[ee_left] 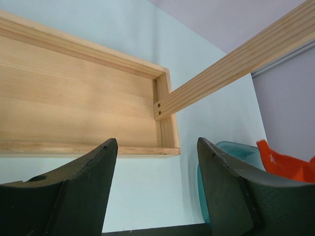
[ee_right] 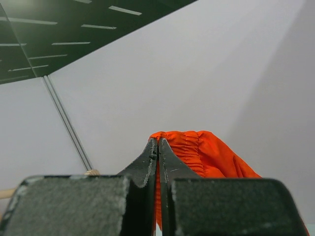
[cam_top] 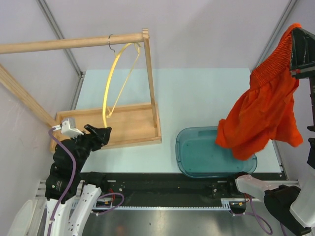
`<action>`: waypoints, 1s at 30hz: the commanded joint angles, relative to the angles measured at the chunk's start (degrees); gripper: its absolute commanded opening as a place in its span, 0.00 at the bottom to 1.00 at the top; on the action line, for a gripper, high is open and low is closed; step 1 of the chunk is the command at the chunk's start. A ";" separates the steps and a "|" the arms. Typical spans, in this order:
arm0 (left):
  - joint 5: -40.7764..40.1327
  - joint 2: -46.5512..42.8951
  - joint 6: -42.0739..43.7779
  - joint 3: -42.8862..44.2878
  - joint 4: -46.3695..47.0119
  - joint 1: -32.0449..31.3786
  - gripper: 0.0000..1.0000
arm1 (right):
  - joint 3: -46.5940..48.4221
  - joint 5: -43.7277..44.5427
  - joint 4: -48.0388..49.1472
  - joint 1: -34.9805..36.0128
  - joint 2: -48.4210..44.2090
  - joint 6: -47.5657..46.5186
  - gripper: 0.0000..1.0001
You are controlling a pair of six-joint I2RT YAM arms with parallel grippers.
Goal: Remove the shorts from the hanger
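**Top external view**
- Shorts (cam_top: pixel 263 105): orange-red and clear of the hanger. They hang high at the far right, pinched at the gathered waistband. The lower edge drapes over the right part of the teal tub (cam_top: pixel 202 155); whether it touches the tub cannot be told.
- Right gripper (cam_top: pixel 297 34): raised at the far right edge, jaws pressed together on the waistband.
- Hanger (cam_top: pixel 110 83): pale yellow and bare. It hangs by its silver hook (cam_top: pixel 110 42) from the rail (cam_top: pixel 64 43) of the wooden rack, above the rack's tray base (cam_top: pixel 130 127), well apart from the shorts.
- Left gripper (cam_top: pixel 101 132): raised at the near left, in front of the tray base, holding nothing.
- Table (cam_top: pixel 197 98): pale blue-green; it carries the rack on the left and the tub on the right.

**Left wrist view**
- Left gripper (ee_left: pixel 157 147): fingers spread wide, with only bare table between them.
- Tray base (ee_left: pixel 74 98): beyond the fingers, with a wooden post (ee_left: pixel 236 64) fixed at its corner.
- Teal tub (ee_left: pixel 236 150): its rim shows at the right, with a patch of the shorts (ee_left: pixel 288 167) past it.

**Right wrist view**
- Right gripper (ee_right: pixel 158 143): fingers fully closed, tips meeting on the fabric.
- Shorts (ee_right: pixel 202 152): the gathered waistband bunches up just behind and to the right of the tips.
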 commanded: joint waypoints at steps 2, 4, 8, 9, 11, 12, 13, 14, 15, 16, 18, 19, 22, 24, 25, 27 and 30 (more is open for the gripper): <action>1.70 0.62 0.51 -0.51 1.89 0.13 0.71 | 1.86 0.53 6.17 -0.09 -0.90 -2.03 0.00; 1.79 0.62 0.43 -0.60 1.54 0.13 0.71 | 1.60 0.62 6.26 -0.09 -1.25 -2.12 0.00; 2.22 0.36 0.16 -1.04 1.80 0.22 0.71 | -1.47 0.53 6.87 -0.01 -2.39 -1.95 0.00; 2.31 0.45 0.08 -1.04 1.89 0.22 0.71 | -2.79 0.71 7.05 -0.09 -2.48 -1.69 0.00; 2.75 0.62 0.08 -0.78 1.80 0.13 0.71 | -3.76 0.18 7.23 -0.09 -2.48 -1.16 0.00; 2.75 0.71 0.08 -0.60 1.80 0.13 0.71 | -4.20 -0.08 7.23 -0.01 -2.48 -0.81 0.00; 2.75 0.89 0.16 -0.60 1.72 0.13 0.71 | -4.99 -0.26 7.32 -0.01 -2.40 -0.11 0.00; 2.84 0.98 0.08 -0.51 1.63 0.13 0.70 | -5.34 -0.69 7.32 -0.09 -2.31 0.24 0.00; 2.93 0.98 0.08 -0.34 1.54 0.13 0.71 | -5.61 -1.57 7.14 -0.01 -2.13 0.51 0.00; 2.93 0.72 0.16 -0.34 1.54 0.13 0.71 | -6.39 -1.93 6.97 -0.09 -2.31 1.38 0.00; 2.93 0.71 0.16 -0.43 1.36 0.22 0.71 | -7.80 -2.63 6.70 -0.01 -3.09 2.09 0.00; 3.02 0.71 0.25 -0.43 1.10 0.13 0.71 | -8.77 -2.54 6.62 -0.09 -3.62 2.35 0.00; 3.19 0.71 0.34 -0.86 1.10 0.13 0.71 | -12.90 -1.84 5.56 -0.09 -6.34 3.23 0.00; 3.54 0.71 0.16 -1.48 1.27 0.13 0.71 | -16.24 -2.10 4.25 -0.01 -8.10 3.76 0.00; 3.63 0.89 0.08 -1.74 1.71 0.13 0.71 | -16.94 -2.10 3.81 -0.09 -9.67 3.68 0.00; 4.07 1.06 -0.10 -2.44 2.15 0.13 0.71 | -18.18 -1.40 1.53 -0.01 -11.18 3.33 0.00; 5.12 2.02 -0.27 -3.32 3.56 0.13 0.71 | -17.48 -0.61 -0.94 -0.01 -13.99 2.19 0.00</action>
